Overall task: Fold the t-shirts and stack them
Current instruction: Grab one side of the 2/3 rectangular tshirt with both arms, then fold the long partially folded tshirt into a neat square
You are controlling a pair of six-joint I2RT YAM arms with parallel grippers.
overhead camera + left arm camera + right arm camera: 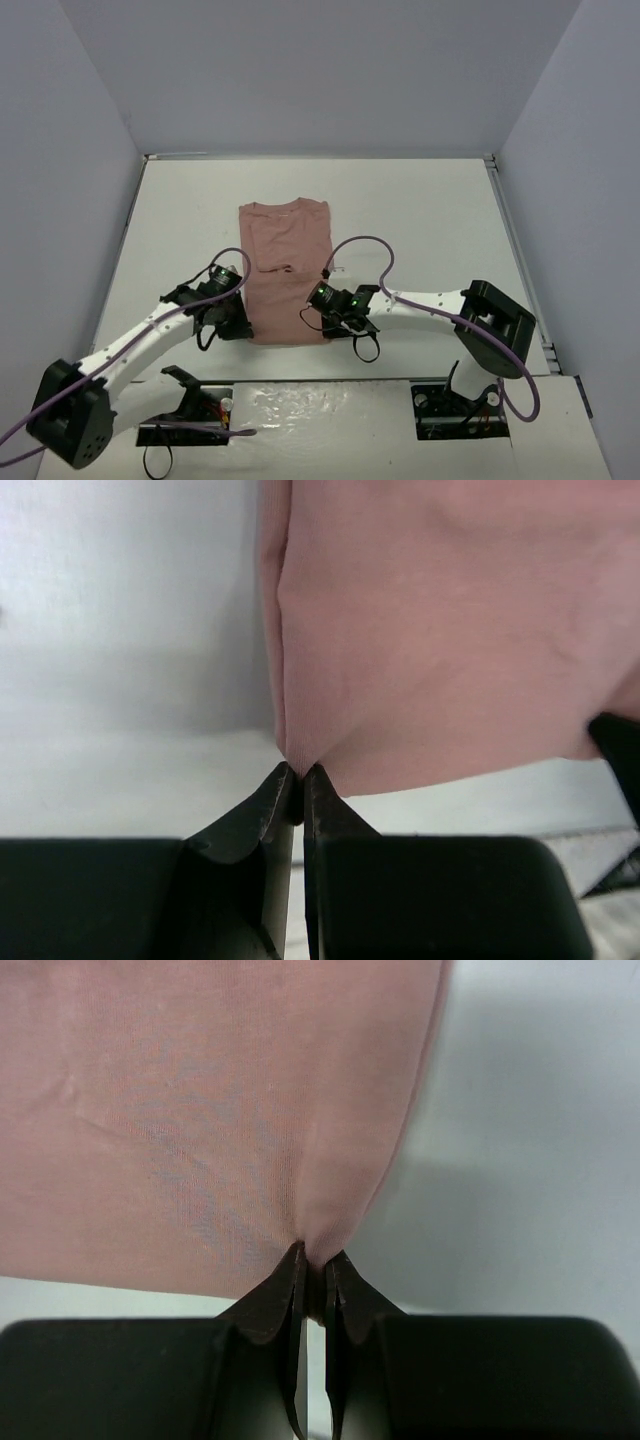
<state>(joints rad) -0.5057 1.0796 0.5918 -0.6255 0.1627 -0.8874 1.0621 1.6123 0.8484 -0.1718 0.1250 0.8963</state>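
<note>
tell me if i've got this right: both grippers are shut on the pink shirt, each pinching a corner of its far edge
Not quite. The left gripper and right gripper are both shut on the pink shirt, but each pinches a corner of its near edge, the one closest to the arm bases, not its far edge. The top view shows this.

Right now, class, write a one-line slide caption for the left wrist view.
Left pincer shut on a near corner of the pink t-shirt, which lies on a white table.
</note>
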